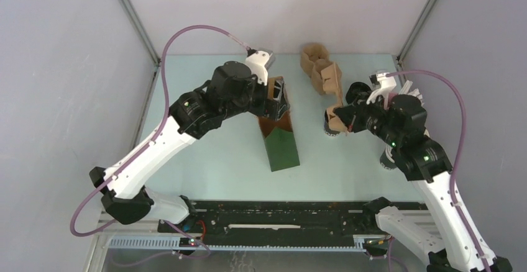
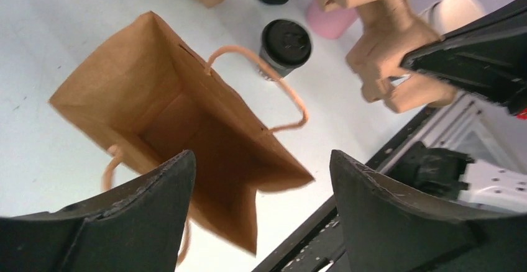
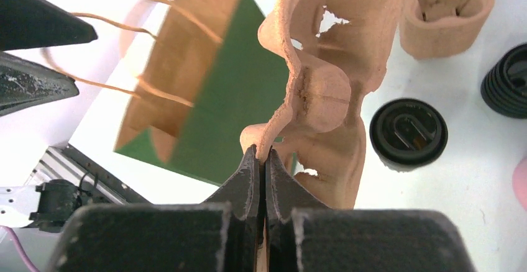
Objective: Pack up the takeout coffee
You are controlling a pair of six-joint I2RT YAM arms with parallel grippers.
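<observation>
Left gripper (image 2: 261, 160): jaws spread wide and holding nothing. In your left wrist view it hangs over the open mouth of the brown kraft paper bag (image 2: 186, 117), which has green outer faces and twisted paper handles. The brown inside of the bag shows between the two black fingers (image 2: 158, 188).

Right gripper (image 3: 261, 155): jaws pressed together on the thin edge of a tan moulded-pulp cup carrier (image 3: 320, 92). The carrier is held on edge and rises from the fingertips to the top of the right wrist frame.

The takeout coffee cup (image 3: 408, 132) is small, with a dark-and-white paper wall and a round black plastic lid. It stands upright on the pale table (image 3: 460, 179), right of centre in the right wrist frame, just beside the held carrier and outside the bag. Neither gripper touches it. From overhead it sits right of centre, mostly hidden under the carrier.

Also on the table:
- a stack of black lids (image 3: 506, 89) at the right edge
- a second tan pulp carrier (image 3: 444, 11) at upper right
- a pink cup (image 2: 332, 23) at the top of the left wrist frame, beyond the coffee
</observation>
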